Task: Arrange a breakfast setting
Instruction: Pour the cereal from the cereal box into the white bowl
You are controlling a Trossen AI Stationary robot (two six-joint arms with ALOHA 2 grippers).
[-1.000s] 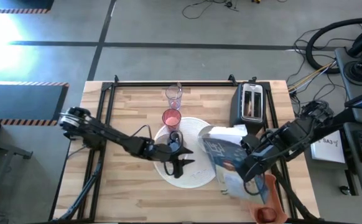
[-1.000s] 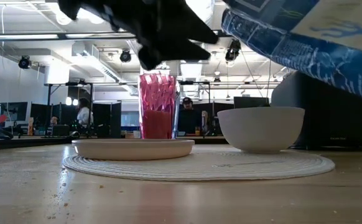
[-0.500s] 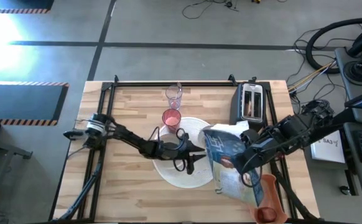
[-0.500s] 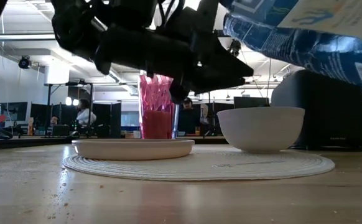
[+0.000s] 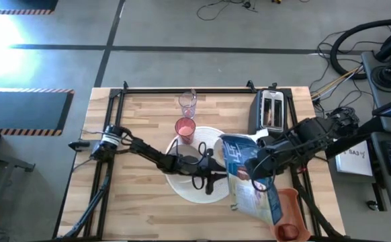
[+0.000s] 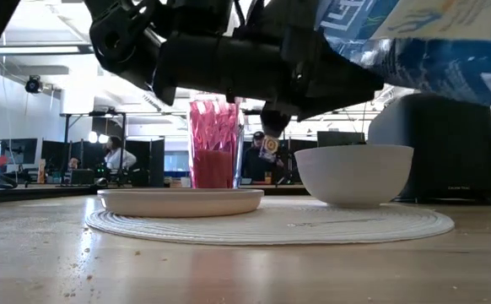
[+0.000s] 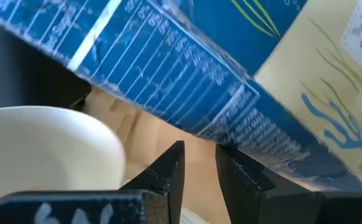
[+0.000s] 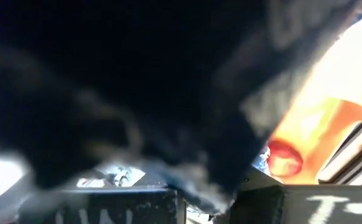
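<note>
My right gripper is shut on a blue box, held tilted above the right part of the large white round placemat. Under the box stands the small white bowl, beside the smaller pale plate. The pink tumbler and the clear glass stand farther back. My left gripper reaches almost level over the placemat. Its fingers are a narrow gap apart with nothing between them, right at the box's lower edge. My left gripper has one fingertip against or just short of the blue box's lower edge; I cannot tell whether it touches. My right gripper holds the blue box from the table's right side. The gripper's own body hides the place of contact. The box is lifted clear and tilted.
A black toaster stands at the back right. An orange-red tray with a dark-red fruit lies at the front right. Bare wood lies on the table's left half and along its near edge.
My left gripper has gone down and toward the table's right edge, up to the blue box. It has turned a little and is now nearly level, and its fingers have closed to a narrow gap. My right gripper has rolled a little, turning the box slightly.
</note>
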